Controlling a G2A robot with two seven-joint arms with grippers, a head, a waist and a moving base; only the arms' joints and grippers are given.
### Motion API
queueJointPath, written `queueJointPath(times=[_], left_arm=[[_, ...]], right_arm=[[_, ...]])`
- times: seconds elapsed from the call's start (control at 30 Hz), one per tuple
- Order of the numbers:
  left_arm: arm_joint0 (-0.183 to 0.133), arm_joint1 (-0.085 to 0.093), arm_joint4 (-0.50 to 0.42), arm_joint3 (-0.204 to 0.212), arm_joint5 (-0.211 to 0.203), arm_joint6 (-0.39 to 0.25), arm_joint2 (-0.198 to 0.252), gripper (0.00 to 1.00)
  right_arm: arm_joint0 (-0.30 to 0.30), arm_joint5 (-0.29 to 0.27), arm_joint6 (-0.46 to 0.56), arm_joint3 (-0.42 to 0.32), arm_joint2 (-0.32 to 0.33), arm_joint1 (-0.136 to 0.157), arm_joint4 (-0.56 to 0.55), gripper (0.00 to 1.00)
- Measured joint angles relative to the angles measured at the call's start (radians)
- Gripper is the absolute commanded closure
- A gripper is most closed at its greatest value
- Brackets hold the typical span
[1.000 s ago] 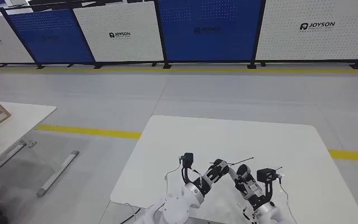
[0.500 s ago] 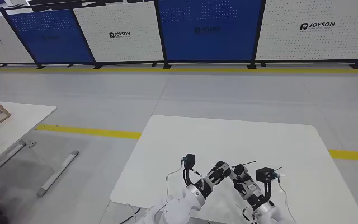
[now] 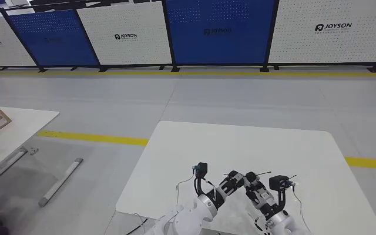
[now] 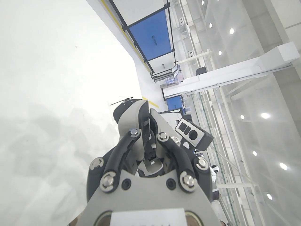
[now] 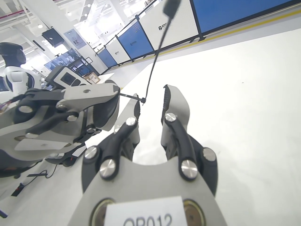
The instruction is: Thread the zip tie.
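I find the left tool (image 4: pixel 147 112) clamped on the zip tie (image 5: pixel 154 64), held above the table (image 5: pixel 235 95) just beside one fingertip (image 5: pixel 134 105) of the right tool (image 5: pixel 151 99), fingers apart; I judge closing should wait until the strap sits centred between them.
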Motion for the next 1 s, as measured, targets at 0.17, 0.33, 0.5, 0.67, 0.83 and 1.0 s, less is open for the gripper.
queueJointPath(times=[0.17, 0.33, 0.5, 0.67, 0.83, 1.0], left_arm=[[0.002, 0.000, 0.006, -0.002, 0.000, 0.000, 0.001, 1.00], [0.004, -0.001, 0.005, 0.000, -0.002, 0.001, -0.002, 1.00], [0.004, -0.001, 0.002, 0.003, -0.005, 0.001, -0.003, 1.00], [0.003, -0.003, -0.007, 0.007, -0.036, -0.004, 0.001, 1.00], [0.001, -0.005, -0.005, 0.009, -0.056, -0.013, 0.011, 1.00], [0.001, -0.005, 0.001, 0.006, -0.066, -0.017, 0.018, 1.00]], right_arm=[[0.000, 0.000, 0.001, 0.000, 0.000, -0.001, -0.004, 0.98], [0.000, 0.000, 0.000, 0.001, 0.000, -0.003, -0.006, 1.00], [0.000, 0.001, -0.001, 0.002, 0.001, -0.004, -0.011, 1.00], [0.000, -0.001, 0.004, 0.005, -0.003, -0.005, -0.022, 1.00], [0.002, -0.002, 0.006, 0.006, -0.007, -0.006, -0.031, 1.00], [-0.001, -0.006, 0.005, 0.007, -0.006, -0.007, -0.031, 1.00]])
